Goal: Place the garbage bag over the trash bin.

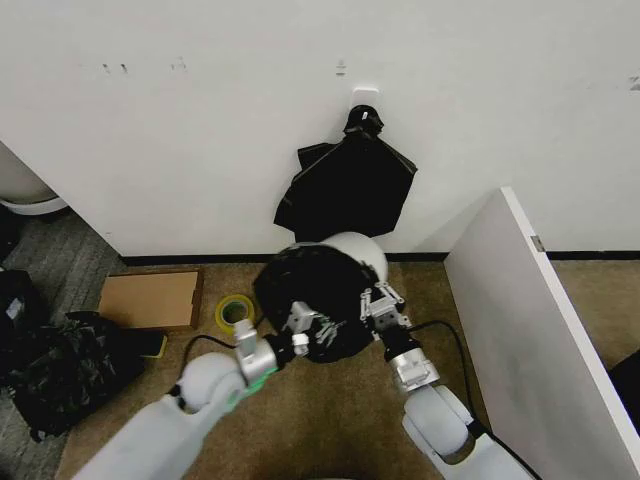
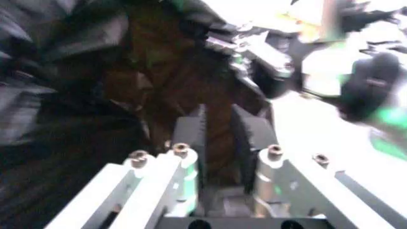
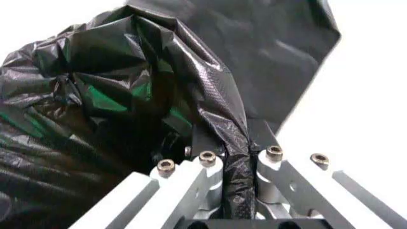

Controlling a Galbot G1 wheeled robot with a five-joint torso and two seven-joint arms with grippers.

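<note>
Two grippers meet at one garbage bag [image 1: 315, 295], which is draped over the near side of the one trash bin [image 1: 362, 252]; only the bin's far cream-white curve shows above the black plastic. The bin stands on the brown carpet [image 1: 330, 420] close to the white wall [image 1: 200, 120], near the corner that wall makes with a white partition [image 1: 520, 300] on the robot's right.

The left gripper [image 1: 305, 325] is at the near edge of the bag; in the left wrist view its fingers [image 2: 190, 138] stand close together with only a narrow gap, against dark plastic, and I cannot tell whether film is pinched between them. The right gripper [image 1: 383, 303] is at the bag's right edge; in the right wrist view its jaws are clamped on a twisted fold of the garbage bag [image 3: 239, 157].

One black bundle [image 1: 345, 185], with a helmet-shaped head at its top, hangs on the wall above the bin. On the carpet left of the bin lie one yellow tape roll [image 1: 233, 313], just beside the bag, one cardboard box [image 1: 150, 300], and one dark camouflage backpack [image 1: 65, 375] at the far left. Open carpet lies nearer the robot, between the two arms, and to the right up to the partition.
</note>
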